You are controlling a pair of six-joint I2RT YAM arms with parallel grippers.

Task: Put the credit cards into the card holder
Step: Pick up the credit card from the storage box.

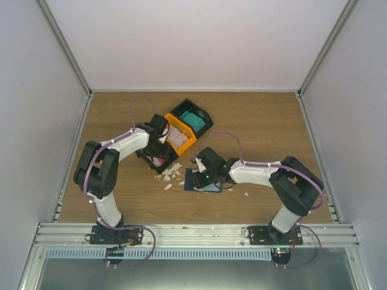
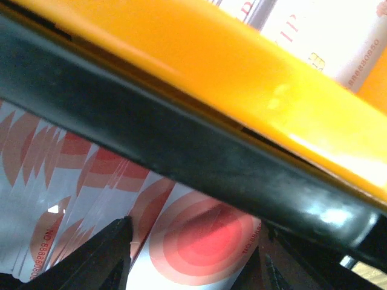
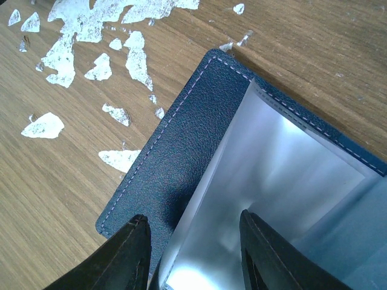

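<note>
The navy card holder lies open on the table, its light slotted inside facing up beside the navy cover. My right gripper stands open over it, one finger over the cover and the other over the inside. My left gripper is down in a black bin of white credit cards with red blotches. Its jaws stand apart on either side of one card's width; I cannot tell whether they touch it. More credit cards show: pinkish and teal.
An orange bin and a second black bin stand behind the first; the orange rim and a black rim fill the left wrist view. Small white scraps litter the wood left of the holder.
</note>
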